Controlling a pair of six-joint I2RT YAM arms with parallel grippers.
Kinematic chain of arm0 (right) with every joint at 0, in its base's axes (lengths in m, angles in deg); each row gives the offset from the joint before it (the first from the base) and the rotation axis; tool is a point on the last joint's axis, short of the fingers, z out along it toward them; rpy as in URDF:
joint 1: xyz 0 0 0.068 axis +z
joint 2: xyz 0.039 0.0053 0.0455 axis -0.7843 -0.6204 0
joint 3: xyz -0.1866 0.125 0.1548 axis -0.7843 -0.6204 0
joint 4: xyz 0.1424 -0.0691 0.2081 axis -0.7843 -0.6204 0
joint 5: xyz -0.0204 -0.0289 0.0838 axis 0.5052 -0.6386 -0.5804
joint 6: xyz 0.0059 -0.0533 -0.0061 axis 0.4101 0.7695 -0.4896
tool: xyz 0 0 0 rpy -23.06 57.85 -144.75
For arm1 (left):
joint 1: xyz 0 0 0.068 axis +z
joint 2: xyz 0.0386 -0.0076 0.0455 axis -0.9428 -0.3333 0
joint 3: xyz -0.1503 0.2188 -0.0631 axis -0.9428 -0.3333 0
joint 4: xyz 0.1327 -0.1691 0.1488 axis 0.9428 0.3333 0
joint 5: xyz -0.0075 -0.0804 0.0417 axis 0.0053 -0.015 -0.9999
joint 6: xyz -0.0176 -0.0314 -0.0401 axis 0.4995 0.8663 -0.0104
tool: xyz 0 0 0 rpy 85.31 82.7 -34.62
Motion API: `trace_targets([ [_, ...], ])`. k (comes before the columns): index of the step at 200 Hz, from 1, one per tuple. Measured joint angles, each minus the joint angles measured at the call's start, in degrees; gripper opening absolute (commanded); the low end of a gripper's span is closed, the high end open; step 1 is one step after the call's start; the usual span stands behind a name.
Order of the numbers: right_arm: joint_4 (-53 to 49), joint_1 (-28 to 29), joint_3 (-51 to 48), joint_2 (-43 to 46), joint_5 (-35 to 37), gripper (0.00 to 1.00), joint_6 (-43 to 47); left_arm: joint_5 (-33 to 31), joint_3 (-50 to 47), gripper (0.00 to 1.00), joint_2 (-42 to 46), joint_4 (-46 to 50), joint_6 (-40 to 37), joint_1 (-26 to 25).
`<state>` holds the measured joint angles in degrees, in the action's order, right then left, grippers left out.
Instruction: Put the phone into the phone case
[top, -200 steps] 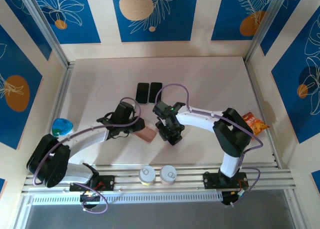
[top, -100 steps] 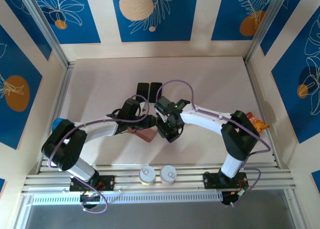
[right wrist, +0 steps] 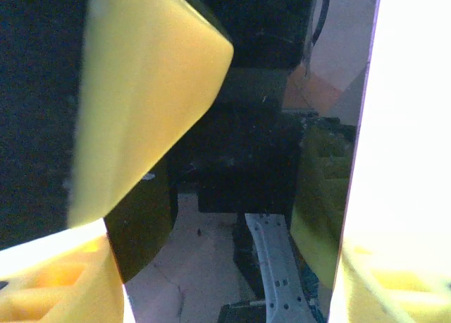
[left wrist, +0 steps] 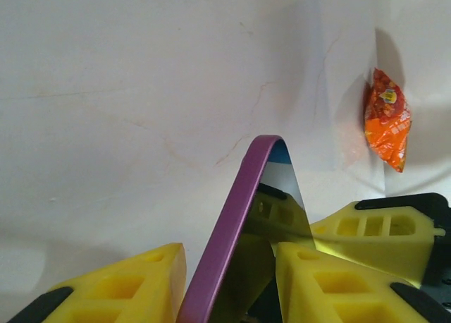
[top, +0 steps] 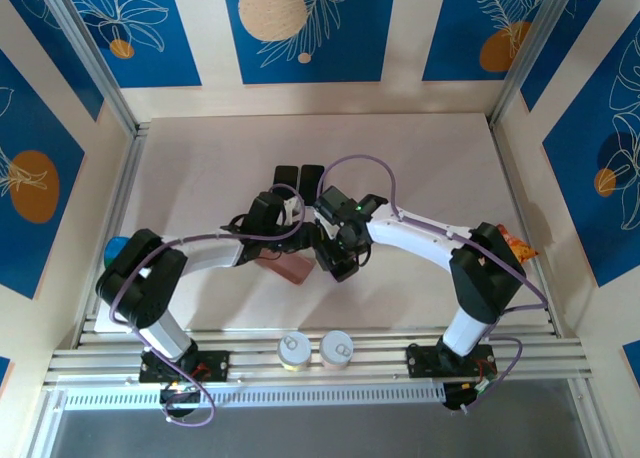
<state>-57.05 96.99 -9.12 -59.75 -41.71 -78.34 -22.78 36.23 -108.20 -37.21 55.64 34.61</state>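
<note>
Left claw [left wrist: 229, 256] sits at mid-desk [top: 200, 168], nose to nose with the right claw [top: 337, 264]. Its yellow fingers stand narrow on either side of the tilted, purple-edged phone [left wrist: 243, 217]. I cannot tell whether either claw truly pinches it. An orange snack packet [left wrist: 386, 118] lies well apart, right.

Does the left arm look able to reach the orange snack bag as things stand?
Probably not: the snack bag lies far right, beyond the right arm, which stretches across the way.
</note>
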Motion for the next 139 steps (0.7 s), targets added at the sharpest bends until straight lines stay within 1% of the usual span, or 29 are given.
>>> trace_targets([
  [22, 0.09, -0.46, 0.07, 0.35, -0.48, 0.5, -0.39, 0.42, 0.0, 0.35, -0.39, -1.68, 0.72, -0.02],
  [43, 0.07, -0.66, 0.07, 0.61, -0.85, 0.5, -0.7, 0.76, 0.02, 0.31, -0.44, -2.56, 1.6, -0.17],
  [52, -0.02, -0.66, 0.07, 0.61, -0.85, 0.5, -0.81, 0.81, 0.04, 0.28, -0.46, -2.73, 1.64, -0.22],
  [75, -0.26, -0.96, 0.07, 0.61, -0.94, 0.5, -0.98, 1.4, 0.07, 0.15, -0.48, -3.72, 2.27, -0.22],
  [92, -0.46, -1.31, 0.07, 0.61, -1.38, 0.5, -0.96, 2.43, 0.24, 0.0, -0.48, -4.98, 2.4, -0.22],
  [98, -0.26, -1.4, 0.22, 0.76, -2.25, 0.49, -1.09, 1.31, 0.42, 0.0, -0.59, -5.03, 2.29, -0.46],
  [130, 0.74, -1.14, 1.07, 2.19, -2.56, 0.49, -1.42, 1.2, 0.46, 0.0, -1.75, -4.26, 2.8, -0.85],
  [139, 0.79, -1.25, 1.07, 2.62, -2.58, 0.55, -1.44, 1.18, 0.46, 0.0, -1.77, -4.24, 2.93, -0.87],
])
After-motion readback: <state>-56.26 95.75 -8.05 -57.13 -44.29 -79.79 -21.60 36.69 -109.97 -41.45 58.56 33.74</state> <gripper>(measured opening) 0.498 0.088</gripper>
